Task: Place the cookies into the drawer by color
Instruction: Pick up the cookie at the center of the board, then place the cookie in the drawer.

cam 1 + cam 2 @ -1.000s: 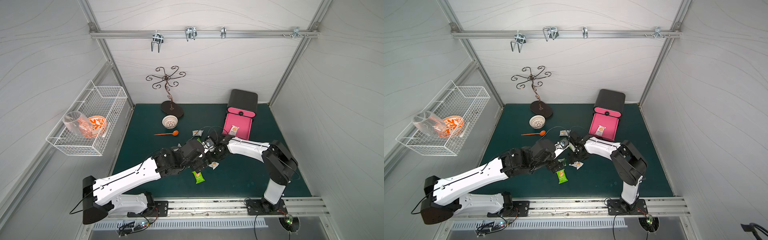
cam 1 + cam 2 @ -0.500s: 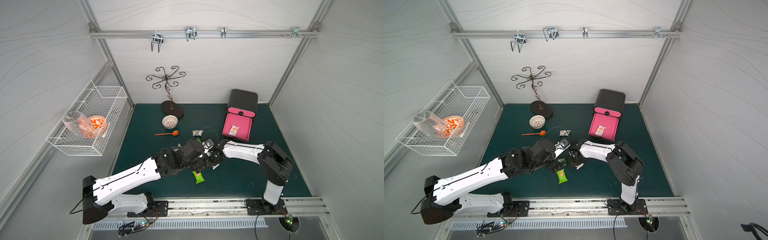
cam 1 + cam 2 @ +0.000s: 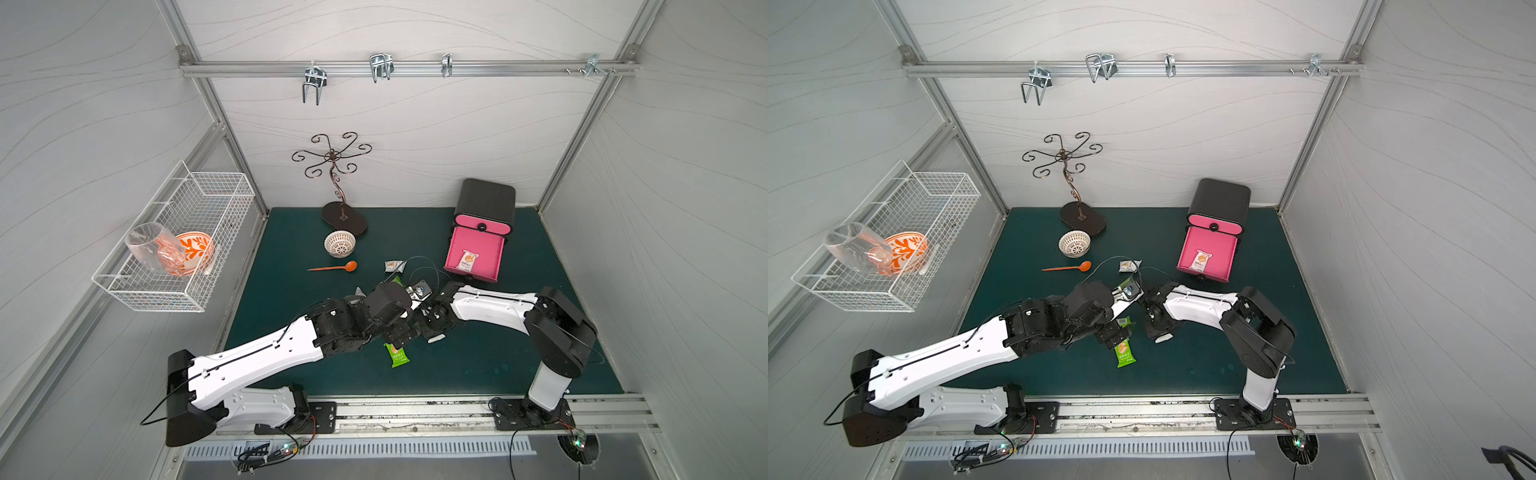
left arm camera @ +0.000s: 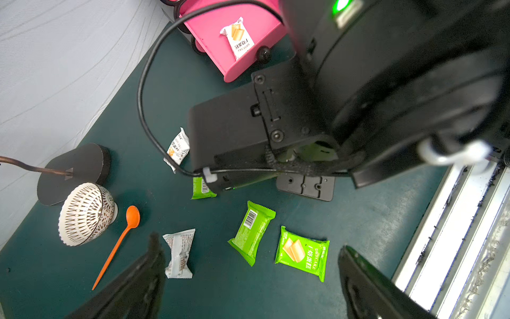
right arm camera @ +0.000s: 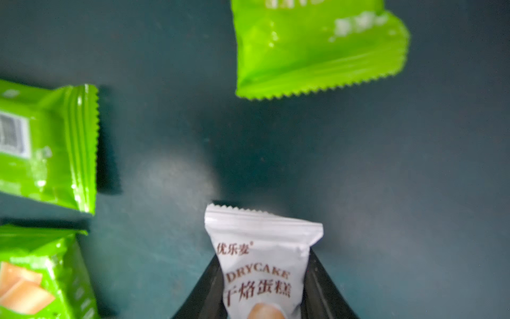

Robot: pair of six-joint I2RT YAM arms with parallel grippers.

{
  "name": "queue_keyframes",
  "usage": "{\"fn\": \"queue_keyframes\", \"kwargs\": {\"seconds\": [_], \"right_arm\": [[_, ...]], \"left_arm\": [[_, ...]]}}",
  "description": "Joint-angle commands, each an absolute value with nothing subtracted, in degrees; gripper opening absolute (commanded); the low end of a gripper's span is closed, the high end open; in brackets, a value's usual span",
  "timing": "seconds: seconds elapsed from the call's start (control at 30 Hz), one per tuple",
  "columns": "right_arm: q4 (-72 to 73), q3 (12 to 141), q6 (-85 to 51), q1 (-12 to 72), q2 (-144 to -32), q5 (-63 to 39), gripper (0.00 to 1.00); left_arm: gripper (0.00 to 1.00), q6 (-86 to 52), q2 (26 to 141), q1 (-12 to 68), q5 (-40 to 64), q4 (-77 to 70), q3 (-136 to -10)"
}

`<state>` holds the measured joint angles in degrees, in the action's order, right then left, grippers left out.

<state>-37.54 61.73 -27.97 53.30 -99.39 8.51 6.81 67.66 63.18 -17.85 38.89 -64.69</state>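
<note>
While the left claw [image 4: 249, 244] hangs wide open over the dark green surface [image 3: 291, 291], its fingers [image 4: 143, 276] spread well apart and holding nothing, the right claw [image 5: 263, 256] grips a white packet [image 5: 256, 229] printed DRYCAKE, one black finger pressed against each side; the packet's crimped end sticks out past the fingertips, close above the surface; whether it touches the surface I cannot tell. Three green packets lie loose on the surface near both claws: a barcode-up packet [image 4: 252, 232], a picture-up packet [image 4: 302, 252] just beside it, and a half-hidden packet [image 4: 202, 187] partly under the right arm's black housing; two further white ones lie there as well, a crumpled packet [image 4: 178, 252] close to one left finger and a far packet [image 3: 393, 264] between the arms and the pink drawer [image 3: 490, 259]; the drawer stands open in front of its black cabinet [image 3: 486, 199], and a single white drawer packet [image 3: 468, 261] lies flat inside it; an orange spoon [image 3: 336, 268] and a patterned bowl [image 3: 340, 243] sit near each other, well apart from the drawer.
</note>
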Motion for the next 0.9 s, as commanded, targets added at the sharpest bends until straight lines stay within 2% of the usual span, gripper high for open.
{"fn": "queue_keyframes", "kwargs": {"seconds": [0.0,0.17,0.37,0.53,0.87], "right_arm": [[-39.96,62.70,-32.04,51.60,-93.83,9.48,0.32],[-39.91,63.44,-32.96,45.28,-86.28,8.07,0.33],[-38.09,66.60,-32.69,33.76,-81.08,6.10,0.33],[-36.83,71.55,-31.87,25.07,-84.77,8.28,0.32],[-28.01,74.57,-28.63,18.72,-95.76,18.93,0.33]], "left_arm": [[0.98,6.15,68.22,63.33,-17.74,36.99,-66.13],[0.98,5.98,68.04,63.37,-17.93,37.53,-66.18],[0.98,6.45,67.85,63.37,-18.41,37.47,-66.01],[0.98,6.73,68.12,63.37,-18.65,37.54,-66.32],[0.98,7.91,67.77,62.65,-20.33,38.41,-66.40]]}}
